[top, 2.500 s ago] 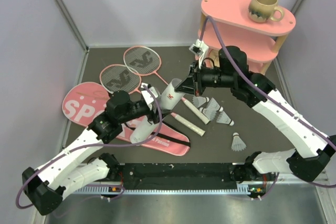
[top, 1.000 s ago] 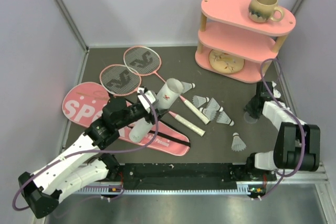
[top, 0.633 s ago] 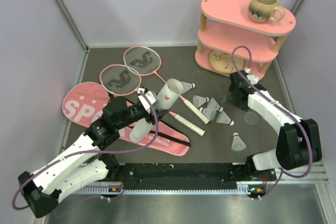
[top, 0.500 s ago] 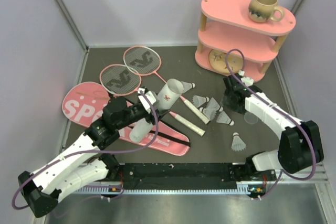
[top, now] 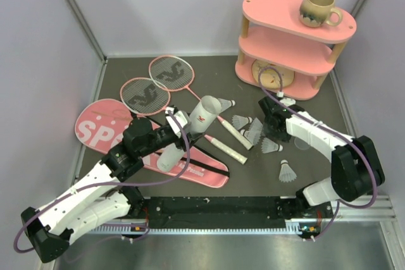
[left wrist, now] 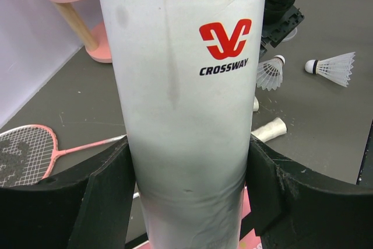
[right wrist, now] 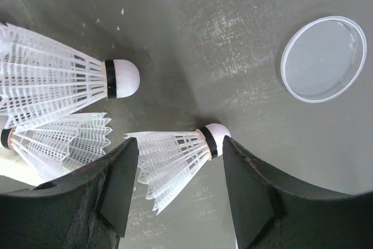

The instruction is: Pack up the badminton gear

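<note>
The long white tube (left wrist: 186, 86), with a red logo and CROSSWAY print, is clamped across its body by the left gripper (left wrist: 189, 193). The black jaws press on both sides, closed firmly on it. In the top view the tube slants left of centre on the dark grey worktop (top: 215, 75), with its open mouth toward 1 o'clock. Its low end is over the pink racket-shaped bag (top: 95, 128), which has white lettering and a black strap and lies flat at 9 o'clock.

Small white feather shuttlecocks (top: 255, 132) are scattered at 3 o'clock of the tube. One more is just beside the tube mouth, and one sits apart toward 5 o'clock.

The right gripper (right wrist: 180, 170) is low over this cluster with its jaws apart. A cork-tipped shuttlecock (right wrist: 175, 158) lies on the worktop between them, cork close to one jaw and skirt by the other. Cannot tell whether either jaw touches it; nothing is lifted. Two other shuttlecocks lie just beyond the jaws in the wrist view.

A clear round lid (right wrist: 323, 59) lies flat on the worktop, near the gripper but apart from it.

Two pink-framed rackets (top: 146, 93) with white handles lie flat. Their heads are at 11 o'clock and their handles run under the tube toward centre.

The pink three-tier shelf (top: 278, 47) stands at 1 o'clock, with a beige mug (top: 318, 8) upright on its top tier.
</note>
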